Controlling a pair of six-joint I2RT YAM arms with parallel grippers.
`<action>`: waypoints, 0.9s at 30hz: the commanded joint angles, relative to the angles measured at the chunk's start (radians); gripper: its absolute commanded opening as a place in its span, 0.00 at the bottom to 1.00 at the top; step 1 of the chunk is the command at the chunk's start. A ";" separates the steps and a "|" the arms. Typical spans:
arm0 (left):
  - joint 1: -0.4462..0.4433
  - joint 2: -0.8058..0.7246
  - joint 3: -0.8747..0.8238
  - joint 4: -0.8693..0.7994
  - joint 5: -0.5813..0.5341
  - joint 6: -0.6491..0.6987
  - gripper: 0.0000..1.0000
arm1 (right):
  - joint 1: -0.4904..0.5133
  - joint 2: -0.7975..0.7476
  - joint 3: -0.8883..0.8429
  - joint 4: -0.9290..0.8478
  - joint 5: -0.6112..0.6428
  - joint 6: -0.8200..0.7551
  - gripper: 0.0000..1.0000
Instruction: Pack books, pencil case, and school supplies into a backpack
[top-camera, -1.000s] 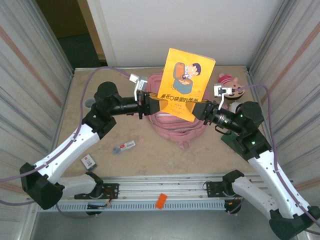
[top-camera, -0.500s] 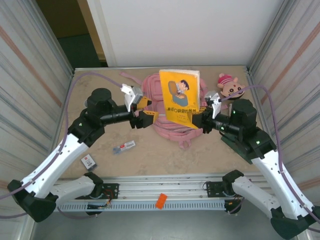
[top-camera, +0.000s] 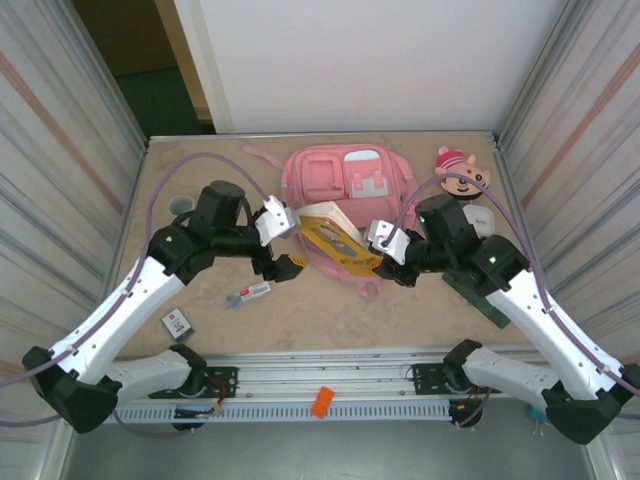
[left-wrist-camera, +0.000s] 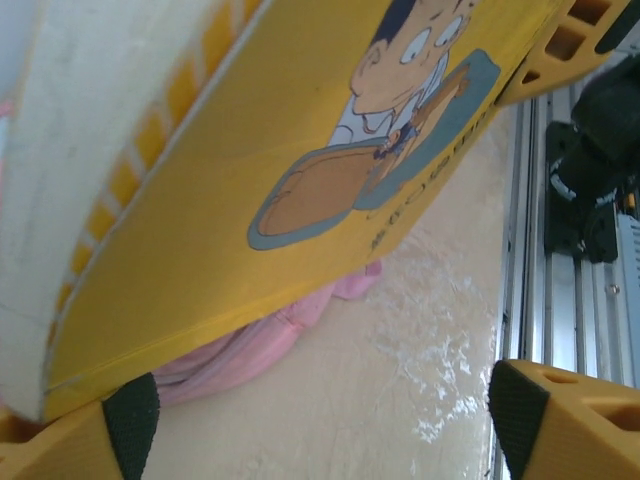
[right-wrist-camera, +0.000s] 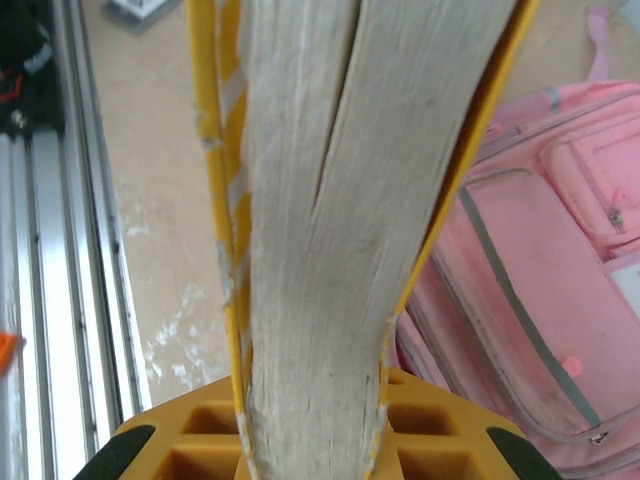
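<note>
The pink backpack (top-camera: 345, 185) lies flat at the back middle of the table. A yellow-orange book (top-camera: 335, 240) rests tilted over its near edge, page edges up. My right gripper (top-camera: 373, 258) is shut on the book (right-wrist-camera: 320, 200), its pages filling the gap between the jaws (right-wrist-camera: 315, 450), with the backpack (right-wrist-camera: 530, 270) just beyond. My left gripper (top-camera: 288, 242) stands open at the book's left side; the cover (left-wrist-camera: 300, 150) hangs above its spread fingers (left-wrist-camera: 130, 420) and the backpack (left-wrist-camera: 250, 345). A grey-white stick pack (top-camera: 248, 294) and a small white square (top-camera: 176, 322) lie front left. The pencil case is out of view.
A pink-and-tan plush head (top-camera: 462, 170) sits at the back right. A grey cup (top-camera: 182, 206) stands near the left wall. A dark green flat thing (top-camera: 480, 295) lies under my right arm. The metal rail (top-camera: 330, 385) runs along the near edge.
The book has come down from upright above the backpack to a low tilt over its near edge. My left gripper let go of the book, opened and drew back left.
</note>
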 joint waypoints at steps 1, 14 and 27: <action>-0.021 -0.017 0.044 0.023 0.011 0.080 0.89 | -0.005 0.028 0.032 -0.021 -0.042 -0.111 0.00; -0.015 -0.147 -0.054 0.006 -0.110 0.060 0.92 | -0.194 0.067 0.072 -0.128 -0.125 -0.192 0.00; -0.014 0.023 0.007 0.107 0.184 0.038 0.80 | -0.109 0.126 0.112 -0.132 -0.250 -0.200 0.00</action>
